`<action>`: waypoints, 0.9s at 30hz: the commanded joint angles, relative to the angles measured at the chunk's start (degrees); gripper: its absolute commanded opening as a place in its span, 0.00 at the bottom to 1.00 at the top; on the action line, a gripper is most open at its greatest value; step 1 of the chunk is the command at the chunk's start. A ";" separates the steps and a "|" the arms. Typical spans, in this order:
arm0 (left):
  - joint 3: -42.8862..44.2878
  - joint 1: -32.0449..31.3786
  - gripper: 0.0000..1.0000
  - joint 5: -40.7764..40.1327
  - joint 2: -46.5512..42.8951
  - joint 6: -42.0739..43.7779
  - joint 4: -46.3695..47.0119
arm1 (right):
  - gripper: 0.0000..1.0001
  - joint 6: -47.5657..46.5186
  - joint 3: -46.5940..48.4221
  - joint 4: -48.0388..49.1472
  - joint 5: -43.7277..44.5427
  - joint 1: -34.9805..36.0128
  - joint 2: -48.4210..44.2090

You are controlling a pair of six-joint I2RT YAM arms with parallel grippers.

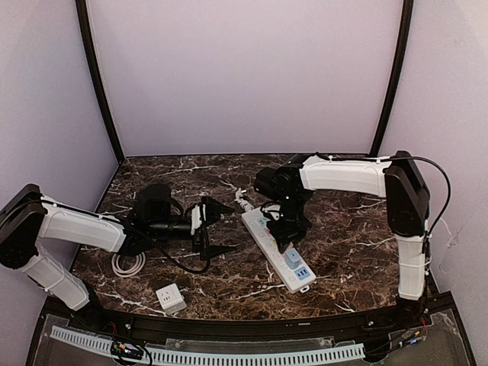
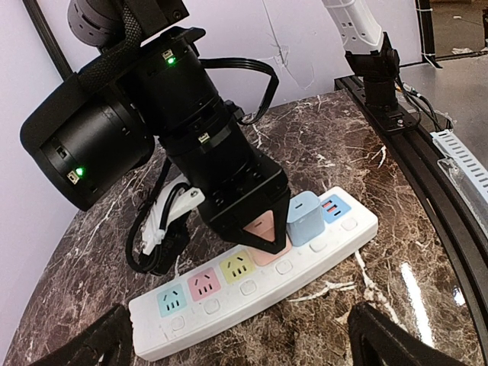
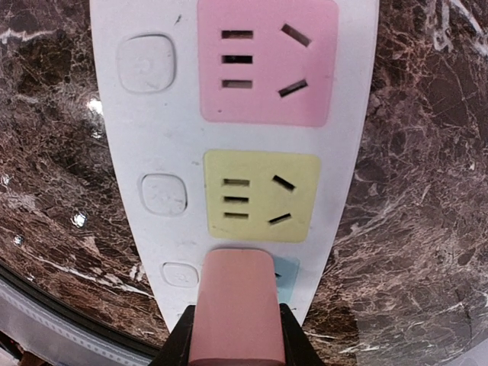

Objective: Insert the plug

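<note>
The pink plug (image 3: pixel 236 305) is clamped between the black fingers of my right gripper (image 3: pixel 236 339), which is shut on it. It stands upright on the white power strip (image 1: pixel 263 229), over the light-blue socket (image 3: pixel 288 276) just past the yellow socket (image 3: pixel 261 196). In the left wrist view the pink plug (image 2: pixel 267 229) sits low against the strip (image 2: pixel 229 305), next to a blue plug (image 2: pixel 306 217) that is plugged in. Its prongs are hidden. My left gripper (image 1: pixel 229 227) hangs open to the left of the strip, holding nothing.
A white cube adapter (image 1: pixel 170 297) lies near the front edge. A coiled white cable (image 1: pixel 128 264) sits under the left arm. The strip's white cord (image 2: pixel 156 229) bunches at its far end. Purple walls close in the dark marble table (image 1: pixel 351 252).
</note>
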 commanded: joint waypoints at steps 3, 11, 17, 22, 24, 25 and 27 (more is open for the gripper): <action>0.62 0.28 0.98 0.59 -1.06 0.56 -1.01 | 0.00 1.45 -3.39 0.83 1.01 -0.06 2.44; 0.62 0.28 0.98 0.63 -1.04 0.58 -1.01 | 0.00 1.62 -3.35 0.59 1.45 0.04 2.03; 0.62 0.28 0.98 0.67 -1.14 0.56 -1.01 | 0.00 1.72 -3.44 0.69 1.49 0.27 1.95; 0.53 0.28 0.98 0.61 -1.16 0.57 -1.01 | 0.00 2.04 -3.91 1.15 1.88 0.54 2.03; 0.52 0.28 0.98 0.65 -1.17 0.52 -1.01 | 0.00 2.71 -4.32 1.98 2.09 0.64 2.13; 0.52 0.28 0.98 0.68 -1.17 0.54 -1.01 | 0.00 3.09 -4.95 2.94 2.15 0.70 2.21; 0.55 0.28 0.98 0.67 -1.35 0.59 -1.07 | 0.00 3.76 -7.03 5.41 1.02 0.89 2.38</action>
